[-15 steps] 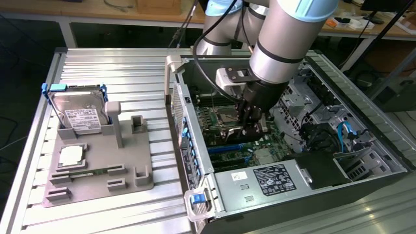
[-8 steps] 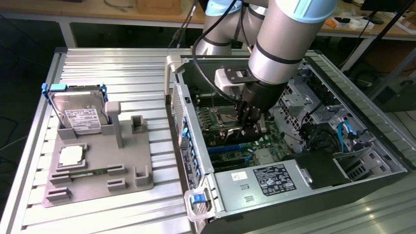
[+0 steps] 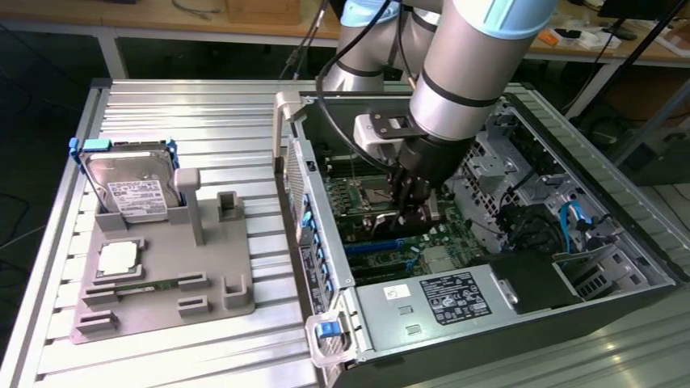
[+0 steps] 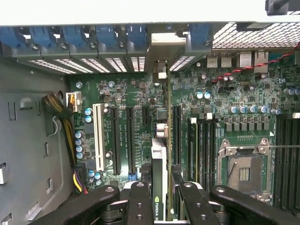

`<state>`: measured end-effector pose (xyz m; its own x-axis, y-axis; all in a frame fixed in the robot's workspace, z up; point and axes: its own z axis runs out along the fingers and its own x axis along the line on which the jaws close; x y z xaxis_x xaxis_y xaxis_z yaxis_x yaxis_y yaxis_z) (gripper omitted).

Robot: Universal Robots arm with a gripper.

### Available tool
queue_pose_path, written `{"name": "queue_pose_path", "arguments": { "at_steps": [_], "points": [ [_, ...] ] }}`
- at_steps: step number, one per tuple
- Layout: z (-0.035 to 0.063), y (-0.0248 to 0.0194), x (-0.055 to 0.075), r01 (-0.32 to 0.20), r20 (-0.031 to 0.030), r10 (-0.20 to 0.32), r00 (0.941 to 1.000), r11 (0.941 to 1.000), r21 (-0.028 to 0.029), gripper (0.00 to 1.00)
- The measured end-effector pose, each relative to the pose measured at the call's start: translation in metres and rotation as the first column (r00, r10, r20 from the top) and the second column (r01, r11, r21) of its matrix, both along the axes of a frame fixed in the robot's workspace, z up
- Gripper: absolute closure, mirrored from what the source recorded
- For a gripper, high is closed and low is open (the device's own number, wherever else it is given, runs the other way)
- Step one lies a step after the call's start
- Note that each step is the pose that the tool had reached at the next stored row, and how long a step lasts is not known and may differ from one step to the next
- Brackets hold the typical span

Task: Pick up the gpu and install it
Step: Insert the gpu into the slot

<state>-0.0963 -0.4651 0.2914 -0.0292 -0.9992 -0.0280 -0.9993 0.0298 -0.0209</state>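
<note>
black end effector (image 4: 161, 199) clamped on the thin flat gpu (image 4: 159, 180), card edge-on between matte fingers, over the green motherboard (image 4: 126, 93) inside the open grey metal case (image 3: 620, 194), centre of the exterior view.

We saw a silver-grey cylindrical arm (image 3: 466, 77) with pale blue joint caps (image 3: 515, 14) and black bands (image 3: 457, 94). Its black gripper (image 3: 416, 218) had matte fingers (image 4: 138, 206) studded with round screws (image 4: 139, 185). Just above the gripper sat a pale grey bracket (image 3: 376, 134); black cables (image 3: 323, 61) ran higher.
</note>
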Motion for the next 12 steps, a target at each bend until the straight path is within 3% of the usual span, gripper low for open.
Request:
{"name": "queue_pose_path", "arguments": {
  "at_steps": [7, 12],
  "points": [
    [-0.0011, 0.0000, -0.0015, 0.002, -0.0017, -0.002, 1.0000, 1.0000, 0.0002, 0.73],
    [-0.0054, 0.0000, -0.0015, 0.003, -0.0083, -0.003, 1.0000, 1.0000, -0.0001, 0.73]
  ]
}}
